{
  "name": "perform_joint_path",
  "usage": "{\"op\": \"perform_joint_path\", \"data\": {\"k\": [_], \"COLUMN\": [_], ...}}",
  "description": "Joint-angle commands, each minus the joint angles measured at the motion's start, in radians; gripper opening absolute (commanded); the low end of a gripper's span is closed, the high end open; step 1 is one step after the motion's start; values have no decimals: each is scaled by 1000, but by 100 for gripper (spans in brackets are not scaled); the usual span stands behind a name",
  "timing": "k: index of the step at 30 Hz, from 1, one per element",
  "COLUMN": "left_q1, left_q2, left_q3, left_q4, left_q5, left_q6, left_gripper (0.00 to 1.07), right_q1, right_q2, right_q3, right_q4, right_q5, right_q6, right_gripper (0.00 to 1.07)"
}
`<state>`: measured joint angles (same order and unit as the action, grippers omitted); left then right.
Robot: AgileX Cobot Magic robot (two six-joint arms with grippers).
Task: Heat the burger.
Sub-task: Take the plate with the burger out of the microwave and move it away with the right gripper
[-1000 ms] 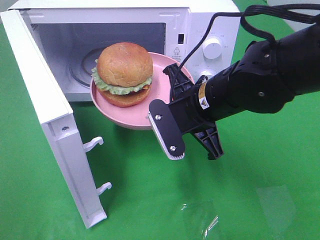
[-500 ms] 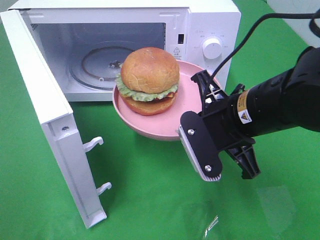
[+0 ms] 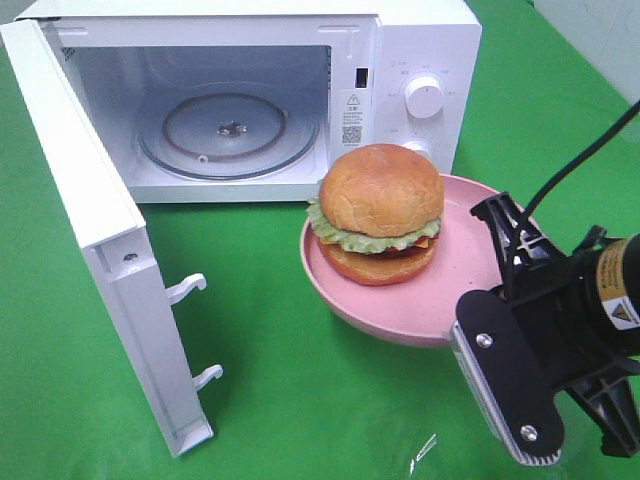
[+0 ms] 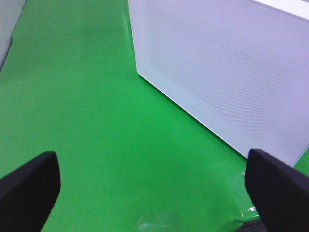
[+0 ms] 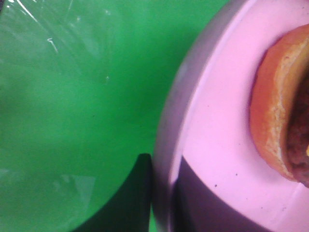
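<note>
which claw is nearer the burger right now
Right. The right claw is clamped on the pink plate's rim beside the burger; the left claw hovers open over green cloth by the microwave door.

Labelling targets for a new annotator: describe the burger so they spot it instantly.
Find the white microwave with its door open. Just in front of its control panel, a pink plate is held by the right gripper; the burger sits on it, golden bun, frilly green lettuce.
</note>
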<state>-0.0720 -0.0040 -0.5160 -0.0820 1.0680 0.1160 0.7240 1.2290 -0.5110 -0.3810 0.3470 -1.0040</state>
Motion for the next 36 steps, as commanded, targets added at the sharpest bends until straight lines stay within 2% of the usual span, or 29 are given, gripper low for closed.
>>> {"op": "perform_joint_path", "data": {"k": [1, 10, 19, 22, 24, 36], "left_q1": [1, 1, 1, 1, 1, 1], "left_q2": [-19, -19, -19, -19, -19, -19], "left_q3": [-1, -1, -1, -1, -1, -1], "left_q4": [2, 2, 2, 2, 2, 2], "left_q5": [2, 2, 2, 2, 2, 2], "left_q6": [-6, -6, -6, -6, -6, -6], "left_gripper": [96, 96, 96, 96, 96, 96], "right_q1": [0, 0, 0, 0, 0, 0], "right_q2": [-57, -187, -243, -243, -243, -243], "right_q3": [8, 32, 32, 32, 32, 32], "right_q4": [-5, -10, -174, -190, -231, -266], "right_q5": [-13, 140, 328, 345, 406, 549], "right_q6": [48, 138, 506, 547, 692, 1091], "right_gripper": [0, 0, 0, 0, 0, 0]}}
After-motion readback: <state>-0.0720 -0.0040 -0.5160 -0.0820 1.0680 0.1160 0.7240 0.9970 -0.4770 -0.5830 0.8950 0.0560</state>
